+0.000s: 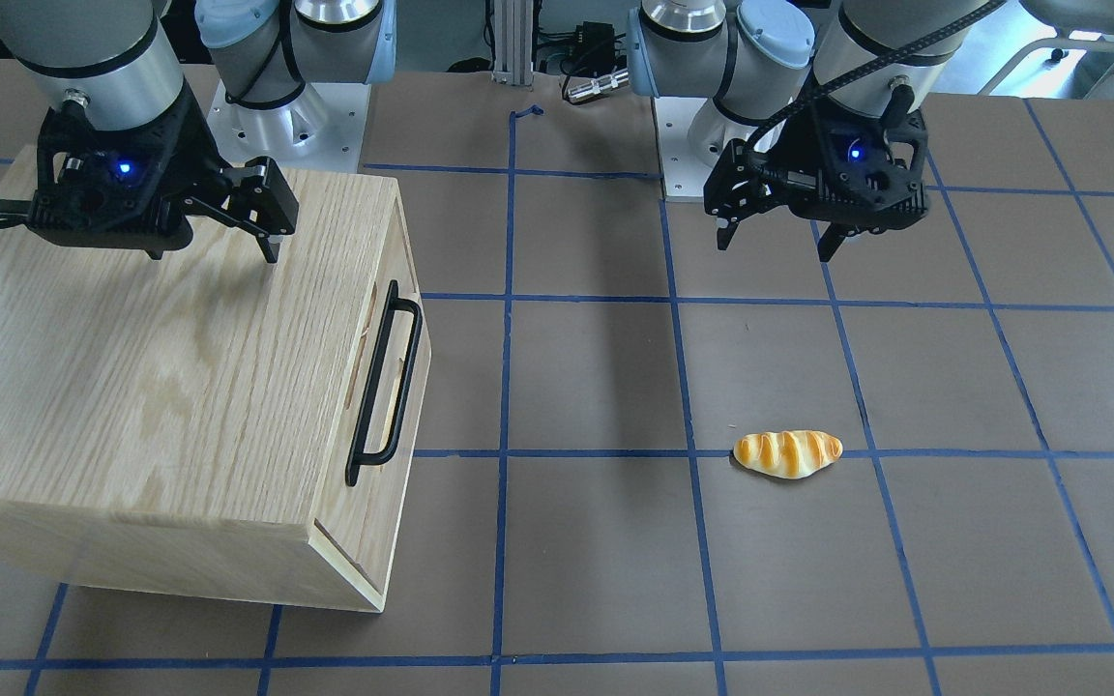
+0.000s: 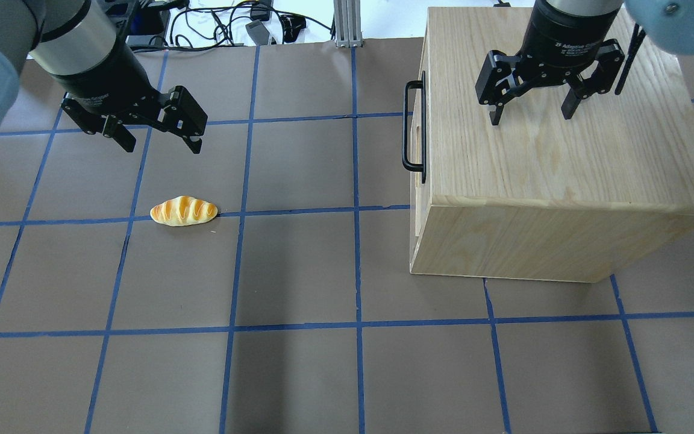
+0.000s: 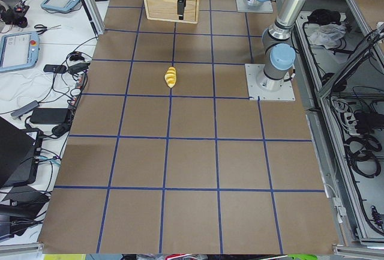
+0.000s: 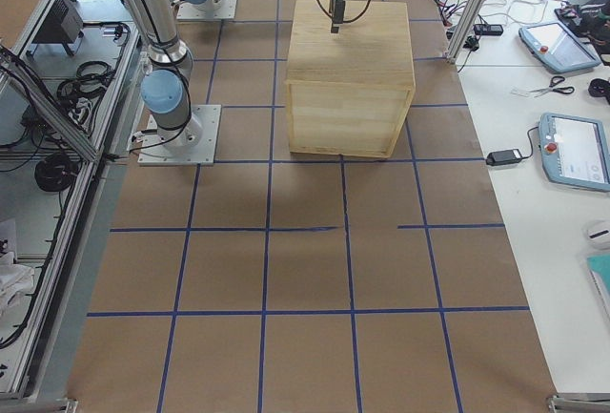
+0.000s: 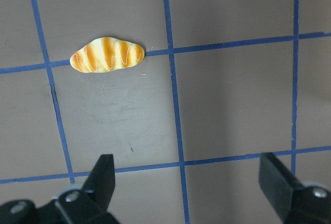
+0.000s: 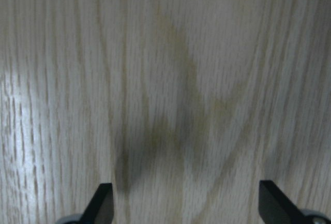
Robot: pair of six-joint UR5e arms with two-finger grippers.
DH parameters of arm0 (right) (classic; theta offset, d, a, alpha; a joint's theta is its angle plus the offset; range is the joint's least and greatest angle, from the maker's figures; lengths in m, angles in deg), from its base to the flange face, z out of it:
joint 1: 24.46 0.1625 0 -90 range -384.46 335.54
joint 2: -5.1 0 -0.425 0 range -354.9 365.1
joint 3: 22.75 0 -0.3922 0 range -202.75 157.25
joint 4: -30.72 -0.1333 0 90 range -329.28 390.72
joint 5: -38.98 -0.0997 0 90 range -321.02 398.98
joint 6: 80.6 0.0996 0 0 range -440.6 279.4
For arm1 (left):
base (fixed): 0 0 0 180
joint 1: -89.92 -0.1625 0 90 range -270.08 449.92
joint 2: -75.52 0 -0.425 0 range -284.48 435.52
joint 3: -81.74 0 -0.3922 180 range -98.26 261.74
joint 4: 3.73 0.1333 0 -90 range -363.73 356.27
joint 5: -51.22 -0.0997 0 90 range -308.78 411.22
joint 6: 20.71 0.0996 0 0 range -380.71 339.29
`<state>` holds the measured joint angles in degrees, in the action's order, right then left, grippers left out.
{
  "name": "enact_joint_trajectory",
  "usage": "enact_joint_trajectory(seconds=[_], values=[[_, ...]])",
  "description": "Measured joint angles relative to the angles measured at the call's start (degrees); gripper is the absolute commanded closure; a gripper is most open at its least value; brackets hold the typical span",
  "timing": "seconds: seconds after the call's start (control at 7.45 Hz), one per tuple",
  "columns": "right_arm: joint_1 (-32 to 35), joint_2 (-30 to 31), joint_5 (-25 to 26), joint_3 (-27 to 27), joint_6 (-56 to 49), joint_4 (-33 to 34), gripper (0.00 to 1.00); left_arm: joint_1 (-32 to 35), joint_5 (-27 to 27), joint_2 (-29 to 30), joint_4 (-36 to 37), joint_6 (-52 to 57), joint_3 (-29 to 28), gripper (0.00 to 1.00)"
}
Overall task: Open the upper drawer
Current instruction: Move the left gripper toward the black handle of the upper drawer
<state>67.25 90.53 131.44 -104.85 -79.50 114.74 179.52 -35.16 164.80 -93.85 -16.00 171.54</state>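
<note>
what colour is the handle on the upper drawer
Black handle, on the pale-wood front of the upper drawer; best seen in the front-facing view.

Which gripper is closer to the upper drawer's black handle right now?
Right. The right gripper hangs above the cabinet top, just back from the handle. The left gripper is across the table, near the bread roll, farther away.

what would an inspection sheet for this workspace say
surface: table, brown, blue tape grid
job's things: upper drawer shut, flush in cabinet; handle untouched
clutter: bread on table
grippers: left gripper open over table, near bread; right gripper open above cabinet top
cables: bundle past table's far edge
surroundings: pendants beside table
</note>
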Motion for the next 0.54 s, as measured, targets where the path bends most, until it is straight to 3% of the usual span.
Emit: enact_joint_trajectory(seconds=[0.54], values=[[0.04, 0.00, 0.00, -0.01, 0.04, 0.00, 0.00, 1.53, 16.35, 3.50, 4.38, -11.48, 0.06, 0.00]])
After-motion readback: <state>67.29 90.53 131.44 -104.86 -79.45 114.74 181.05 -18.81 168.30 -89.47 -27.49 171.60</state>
